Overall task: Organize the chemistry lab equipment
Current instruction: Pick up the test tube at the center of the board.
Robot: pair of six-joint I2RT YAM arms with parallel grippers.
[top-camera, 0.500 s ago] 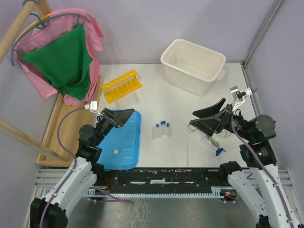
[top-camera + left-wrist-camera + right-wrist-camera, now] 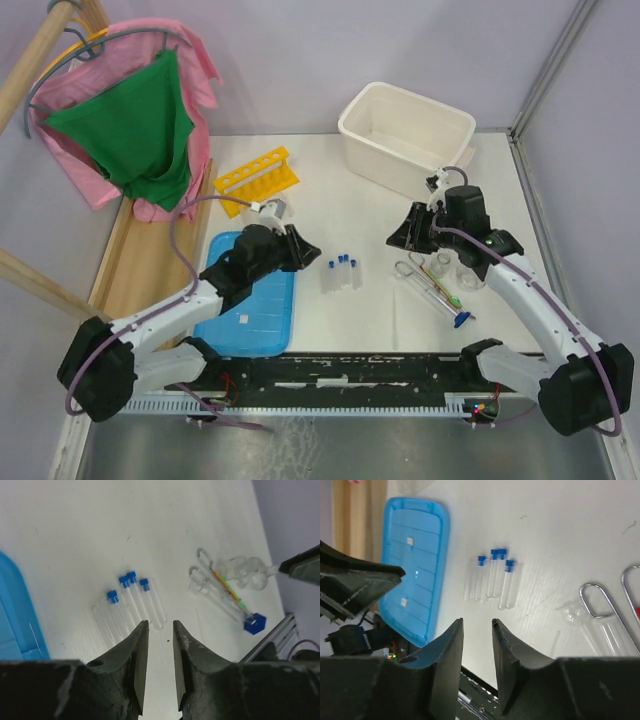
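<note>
Left claw (image 2: 160, 626) and right claw (image 2: 477, 622) hang ajar, empty. Tubes (image 2: 342, 268) lie between them on the bench (image 2: 320, 190), lid (image 2: 262, 300) left, tube brushes right.

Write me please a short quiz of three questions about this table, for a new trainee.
1. True or false: the tubes stand in the rack.
2. How many blue caps can you count on the tubes?
3. Where do the tube brushes lie? A: in the tub. B: on the lid. C: on the table, beside the flasks.

Key:
1. False. They lie on the table, apart from the rack.
2. Four.
3. C.
</note>
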